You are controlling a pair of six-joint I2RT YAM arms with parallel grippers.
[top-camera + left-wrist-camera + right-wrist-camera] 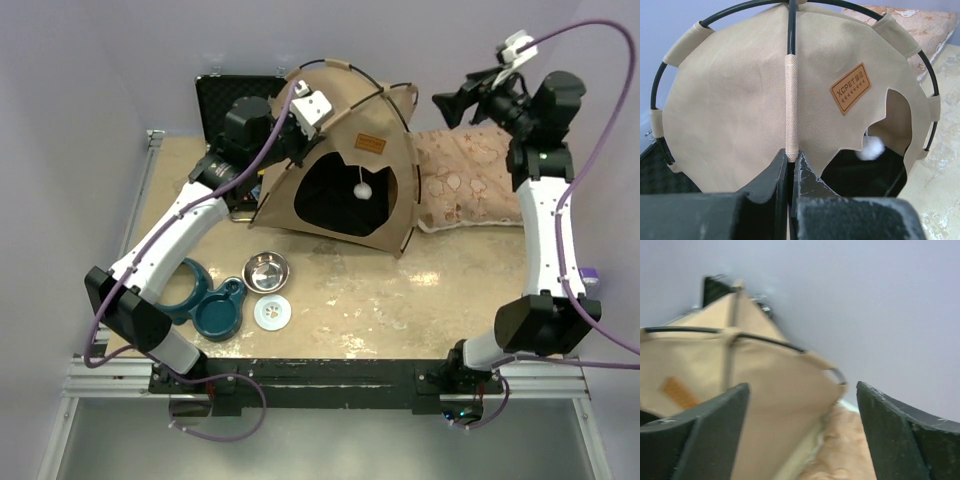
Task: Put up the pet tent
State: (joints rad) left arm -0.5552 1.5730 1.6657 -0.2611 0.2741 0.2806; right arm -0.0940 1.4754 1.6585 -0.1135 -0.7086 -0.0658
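The pet tent (340, 170) stands upright at the back middle of the table, a tan canvas teepee on thin black poles. Its arched doorway faces the front, with a white pom-pom (363, 190) hanging in it and a brown label (370, 142) above. My left gripper (290, 148) is at the tent's left side. In the left wrist view, this gripper (791, 155) is shut on the tent's woven pole sleeve (791, 100). My right gripper (447, 104) hangs open in the air to the right of the tent's top. Nothing lies between its fingers (802, 385), and the tent (765, 390) shows blurred beyond them.
A beige patterned pillow (470, 175) lies against the tent's right side. A black case (225, 95) stands open behind the left arm. In front of the tent are a steel bowl (266, 270), a teal bowl (215, 312), a teal ring (185, 290) and a white disc (272, 312).
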